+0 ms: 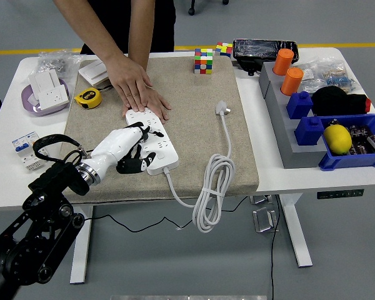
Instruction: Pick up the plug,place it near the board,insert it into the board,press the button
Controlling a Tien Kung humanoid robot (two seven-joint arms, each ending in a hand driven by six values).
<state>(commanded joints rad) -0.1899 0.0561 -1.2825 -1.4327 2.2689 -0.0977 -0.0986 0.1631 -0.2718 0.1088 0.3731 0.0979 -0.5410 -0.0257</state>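
Note:
The white power strip (157, 142) lies on the beige mat (194, 125). My left hand (130, 150), white with black fingertips, lies across the strip's left part with its fingers curled down. The black plug is almost wholly hidden beneath that hand, and only a dark bit shows at its far edge. I cannot see whether the hand grips the plug. The plug's black cable (45, 141) loops off to the left. A person's hand (136, 87) lies flat on the strip's far end. My right arm is out of view.
The strip's own white plug (222, 109) and coiled cord (211, 187) lie on the mat's right, the coil hanging over the near edge. A yellow tape measure (87, 96), a breaker (26, 149), a purple bowl (31, 103), Rubik's cubes (203, 60) and blue bins (344, 140) stand around.

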